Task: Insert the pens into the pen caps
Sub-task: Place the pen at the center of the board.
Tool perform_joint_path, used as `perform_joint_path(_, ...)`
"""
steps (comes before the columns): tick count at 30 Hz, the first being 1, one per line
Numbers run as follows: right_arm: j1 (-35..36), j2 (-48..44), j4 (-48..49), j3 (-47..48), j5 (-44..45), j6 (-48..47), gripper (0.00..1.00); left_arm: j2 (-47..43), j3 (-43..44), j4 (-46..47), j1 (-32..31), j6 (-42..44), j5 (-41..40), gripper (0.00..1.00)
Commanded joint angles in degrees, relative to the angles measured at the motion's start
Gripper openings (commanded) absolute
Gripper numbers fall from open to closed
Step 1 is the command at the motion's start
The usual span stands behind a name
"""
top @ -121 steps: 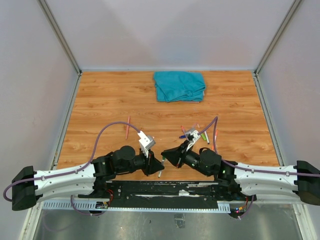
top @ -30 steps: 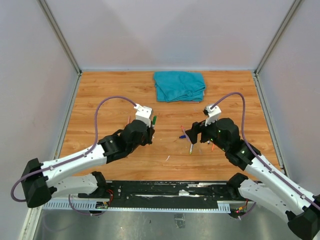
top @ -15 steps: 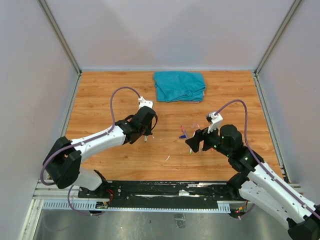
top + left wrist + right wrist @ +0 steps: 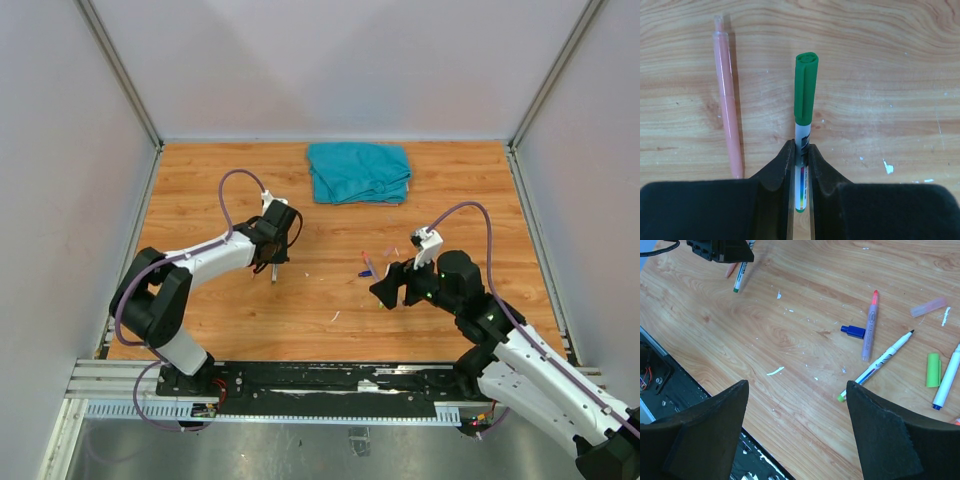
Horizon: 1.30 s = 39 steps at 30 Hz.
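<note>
My left gripper (image 4: 800, 150) is clamping a green pen (image 4: 802, 134), its cap (image 4: 806, 85) apparently on, beside a pale red pen (image 4: 727, 100); my right gripper (image 4: 796, 390) is hovering wide open; loose pens (image 4: 880, 361) and a blue cap (image 4: 852, 331) are waiting unpaired.

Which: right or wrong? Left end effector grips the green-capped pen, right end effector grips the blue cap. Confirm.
Wrong: the right end effector is open and empty; the blue cap lies on the table, per the right wrist view. The left end effector does grip the green-capped pen.

Matt wood-grain table (image 4: 880, 60), glossy plastic green-capped pen (image 4: 803, 132)
</note>
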Motion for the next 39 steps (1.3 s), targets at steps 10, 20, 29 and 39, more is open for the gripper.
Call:
perform_joint_path(10, -0.94, 2.05, 0.29, 0.24, -2.34, 1.91, 0.79, 6.22, 2.79, 3.44, 6.25, 2.55, 3.18, 0.05)
perform_joint_path(20, -0.94, 1.06, -1.52, 0.32, -1.62, 1.48, 0.78, 9.73, 2.69, 6.35, 7.02, 1.97, 5.62, 0.26)
perform_joint_path(29, -0.98, -0.17, -4.75, 1.05, 1.16, 0.21, 0.79, 6.57, 3.5, 5.64, 6.98, 2.62, 7.73, 0.36)
perform_joint_path(39, -1.04, 11.92, -12.56, 9.28, 9.77, -5.64, 0.76, -10.87, 1.08, 7.51, 2.2, 2.83, 11.1, 0.4)
